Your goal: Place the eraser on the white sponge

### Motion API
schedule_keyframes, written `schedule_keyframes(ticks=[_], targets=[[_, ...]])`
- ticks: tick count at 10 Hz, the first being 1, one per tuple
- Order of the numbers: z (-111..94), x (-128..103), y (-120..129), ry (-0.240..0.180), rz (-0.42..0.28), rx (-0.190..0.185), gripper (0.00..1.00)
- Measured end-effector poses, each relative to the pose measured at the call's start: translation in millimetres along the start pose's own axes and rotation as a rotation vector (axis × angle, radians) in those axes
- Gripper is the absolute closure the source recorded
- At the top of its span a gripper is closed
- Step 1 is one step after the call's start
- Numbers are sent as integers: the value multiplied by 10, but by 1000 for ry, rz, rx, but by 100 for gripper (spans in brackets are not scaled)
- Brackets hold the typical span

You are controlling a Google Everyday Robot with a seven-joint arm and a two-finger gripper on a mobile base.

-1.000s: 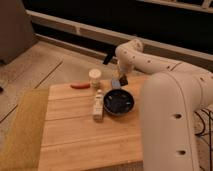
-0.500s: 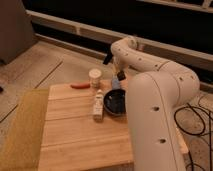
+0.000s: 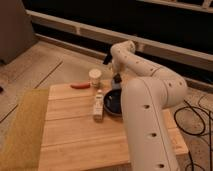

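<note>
gripper (image 3: 117, 80) above far rim of black bowl (image 3: 111, 104), finger state can't tell; eraser and white sponge not visible.

Warm, dim indoor light lies over the scene, giving everything a yellowish cast. The brightest surface is the white shell of the arm (image 3: 150, 100), from the centre toward 5 o'clock, pale but without hard glare. The wooden table (image 3: 70, 135) is evenly lit, with only soft, faint shadows. The band across 12 o'clock is nearly black. The gripper (image 3: 116, 80), just above centre toward 1 o'clock, is dark and merges with the shade over the black bowl (image 3: 111, 104) below it. The floor at 9 o'clock is muted grey.
</note>
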Motion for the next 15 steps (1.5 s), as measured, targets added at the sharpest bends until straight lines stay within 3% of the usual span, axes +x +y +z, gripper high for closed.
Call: schedule_keyframes(ticks=[5, 8, 12, 15], targets=[[360, 127, 56, 67, 31, -95, 24], [422, 153, -7, 85, 45, -110, 21], [361, 89, -38, 87, 40, -101, 21], [67, -135, -9, 29, 28, -107, 21]])
